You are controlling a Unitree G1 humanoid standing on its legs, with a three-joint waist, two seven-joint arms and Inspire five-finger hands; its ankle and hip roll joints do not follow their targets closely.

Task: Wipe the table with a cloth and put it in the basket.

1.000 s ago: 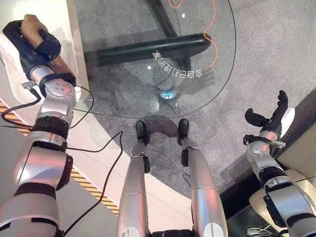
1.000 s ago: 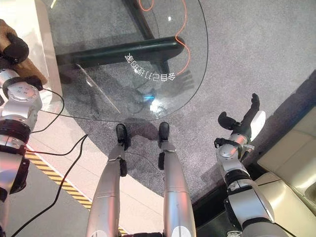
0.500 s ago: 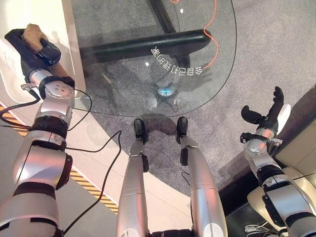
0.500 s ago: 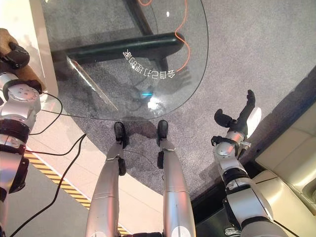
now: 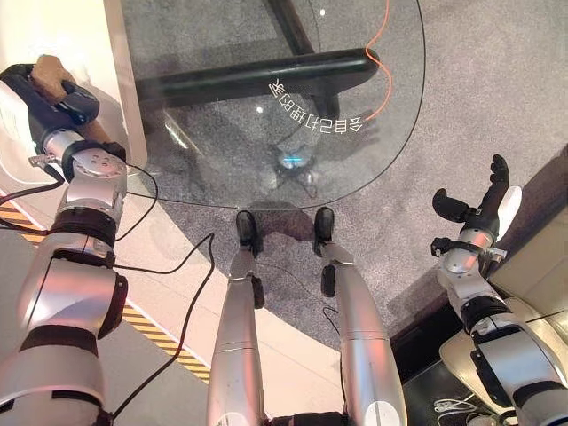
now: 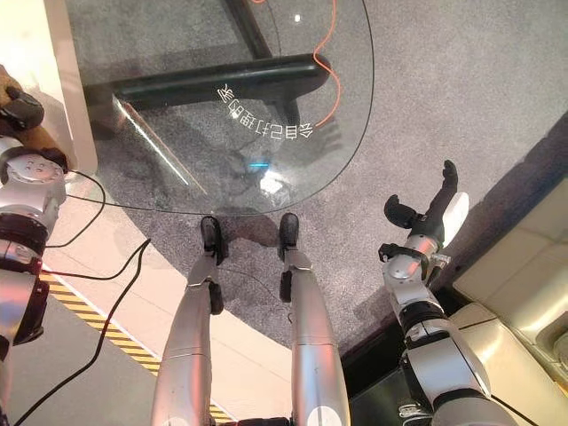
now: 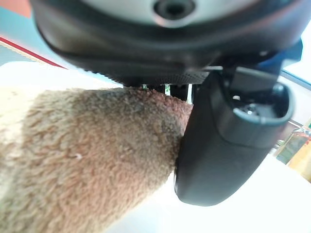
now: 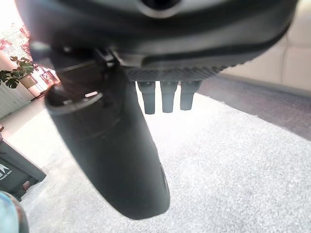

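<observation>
A brown fluffy cloth (image 5: 49, 67) is in my left hand (image 5: 37, 96), which is shut on it at the far left over a white ledge (image 5: 62, 22). In the left wrist view the cloth (image 7: 82, 160) lies pressed between the palm and the thumb (image 7: 228, 141). The round glass table (image 5: 355, 151) lies ahead in the middle, to the right of that hand. My right hand (image 5: 484, 206) hangs open at the right over grey carpet, holding nothing, its fingers (image 8: 167, 97) straight.
Under the glass run a black base bar (image 5: 257, 78) and an orange cable (image 5: 383, 53). A beige sofa (image 6: 524, 284) stands at the lower right. Yellow-black striped tape (image 5: 151, 330) crosses the floor at the lower left.
My left hand with the cloth has drifted down and a little back toward me, still over the white ledge. The right hand has stayed about where it was.
</observation>
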